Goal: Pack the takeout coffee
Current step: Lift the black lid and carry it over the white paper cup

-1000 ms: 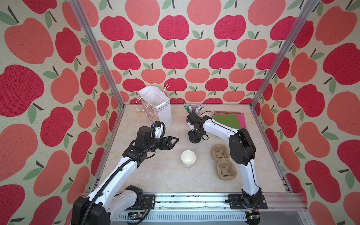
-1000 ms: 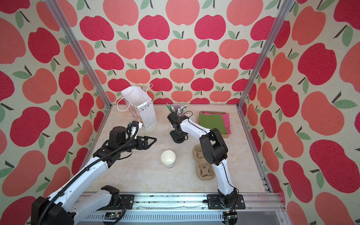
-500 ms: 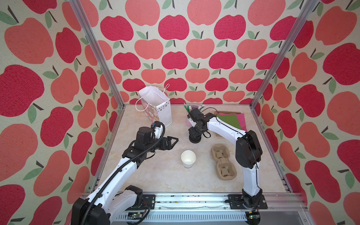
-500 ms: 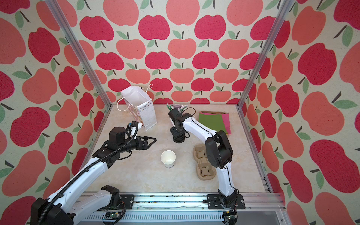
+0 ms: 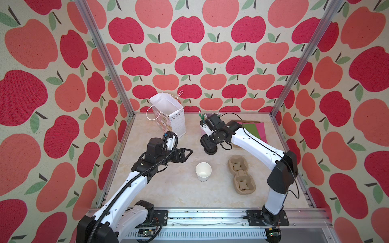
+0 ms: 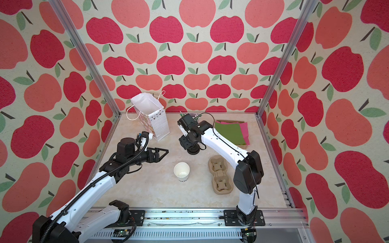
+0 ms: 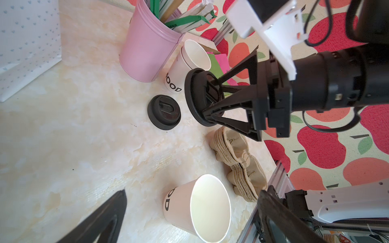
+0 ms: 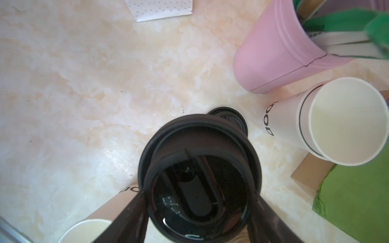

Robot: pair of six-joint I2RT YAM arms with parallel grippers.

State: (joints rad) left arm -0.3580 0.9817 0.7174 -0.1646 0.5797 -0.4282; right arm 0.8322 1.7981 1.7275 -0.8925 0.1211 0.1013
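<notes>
Cup (image 5: 203, 171) stands open, unbraced, near centre; right tool (image 7: 211, 96) clamps a lid (image 7: 192, 94), left tool (image 5: 187, 153) gapes empty. A crooked press could tip it.

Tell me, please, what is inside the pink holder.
Green-and-white paper-wrapped sticks stand in the pink holder, poking above its rim; its opaque wall hides their lower ends and the bottom.
</notes>
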